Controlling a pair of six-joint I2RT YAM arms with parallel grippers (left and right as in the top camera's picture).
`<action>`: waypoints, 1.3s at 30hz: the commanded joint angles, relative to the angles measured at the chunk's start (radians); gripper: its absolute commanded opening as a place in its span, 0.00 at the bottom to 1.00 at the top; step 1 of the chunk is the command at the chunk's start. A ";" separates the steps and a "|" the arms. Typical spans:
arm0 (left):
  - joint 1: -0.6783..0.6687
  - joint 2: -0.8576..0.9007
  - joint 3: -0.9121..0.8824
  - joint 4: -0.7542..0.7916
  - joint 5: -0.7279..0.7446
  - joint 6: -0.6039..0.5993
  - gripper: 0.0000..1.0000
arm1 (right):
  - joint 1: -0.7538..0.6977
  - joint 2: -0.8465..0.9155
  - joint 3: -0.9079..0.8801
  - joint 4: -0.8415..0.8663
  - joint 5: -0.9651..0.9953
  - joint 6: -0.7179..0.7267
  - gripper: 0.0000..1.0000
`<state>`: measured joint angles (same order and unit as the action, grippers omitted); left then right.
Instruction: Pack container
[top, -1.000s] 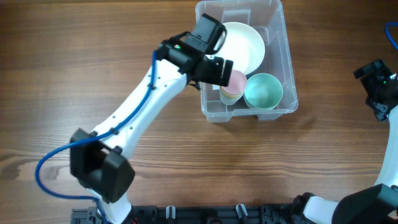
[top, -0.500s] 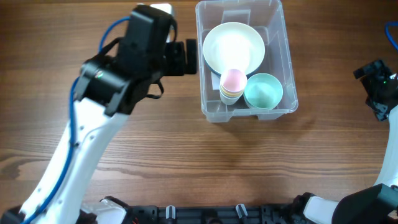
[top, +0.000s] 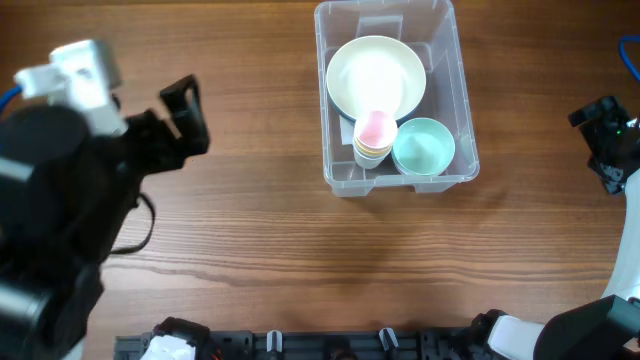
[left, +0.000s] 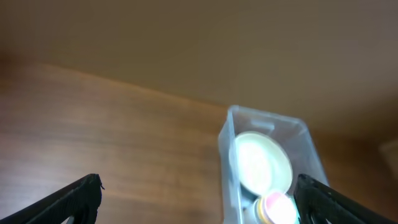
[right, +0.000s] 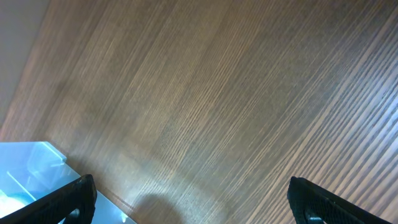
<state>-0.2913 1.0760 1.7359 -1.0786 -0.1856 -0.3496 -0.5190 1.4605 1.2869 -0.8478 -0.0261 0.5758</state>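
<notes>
The clear plastic container (top: 445, 60) stands at the back centre-right of the table. It holds a large cream bowl (top: 376, 77), a mint green bowl (top: 424, 147) and a stack of small cups with a pink one on top (top: 374, 133). The container also shows blurred in the left wrist view (left: 268, 127). My left gripper (top: 186, 118) is open and empty, raised high at the left, well away from the container. My right gripper (top: 607, 150) is open and empty at the right edge; its wrist view catches a corner of the container (right: 25, 168).
The wooden table (top: 300, 240) lies around the container. A black rail (top: 330, 345) runs along the front edge. A blue cable (top: 628, 50) shows at the far right.
My left arm has pulled out of the container and swung left and up, close to the overhead camera. The bowls and cups stay in the container. The right arm has not moved.
</notes>
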 joint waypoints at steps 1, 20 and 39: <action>0.090 -0.143 -0.208 0.081 0.066 0.001 1.00 | -0.002 0.009 0.008 0.003 -0.005 0.011 1.00; 0.092 -0.943 -1.437 0.541 0.083 0.002 1.00 | -0.002 0.009 0.008 0.003 -0.005 0.011 1.00; 0.092 -1.011 -1.589 0.538 0.084 0.002 1.00 | -0.002 0.009 0.008 0.003 -0.005 0.011 1.00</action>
<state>-0.2073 0.0792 0.1543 -0.5449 -0.0887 -0.3504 -0.5190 1.4609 1.2869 -0.8478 -0.0265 0.5762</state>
